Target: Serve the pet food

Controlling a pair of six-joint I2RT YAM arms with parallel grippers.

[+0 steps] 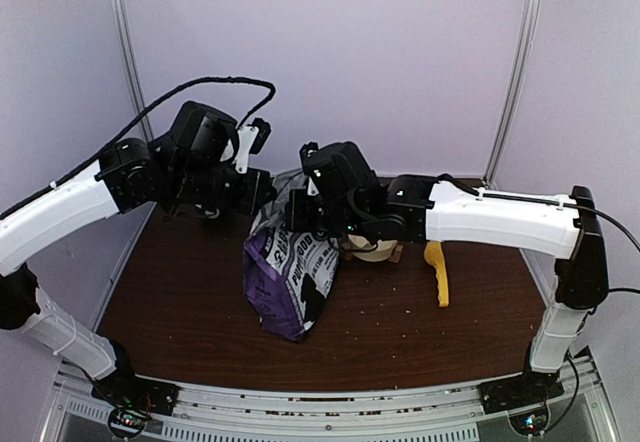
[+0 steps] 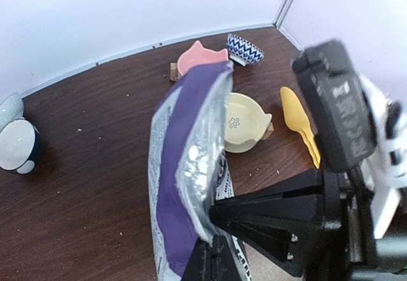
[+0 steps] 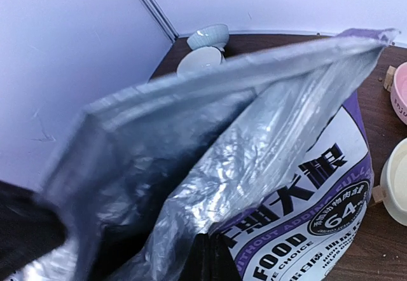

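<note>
The step in hand looks like opening and steadying the pet food bag before anything is served. No kibble shows, so it is presumably inside. The bag stands mid-tabletop, just beside the cream paw-print bowl, with the pink cat-eared bowl behind and the yellow scoop on the far side of the cream bowl.

The left tool is pinched onto the bag's top rim at one end of the mouth. The right tool is at the other side of the top. Only one of its fingers shows against the printed front wall, so I cannot tell whether it grips.

The bag's long axis runs roughly upright, with a slight lean. Its foil-lined mouth gapes upward toward the tools and its base sits on the tabletop.

Next, I judge, the mouth must either tip toward the cream bowl or stay open for the scoop. Either calls for a firm hold on the rim and a slow tilt so the pellets don't spill past the bowl.
</note>
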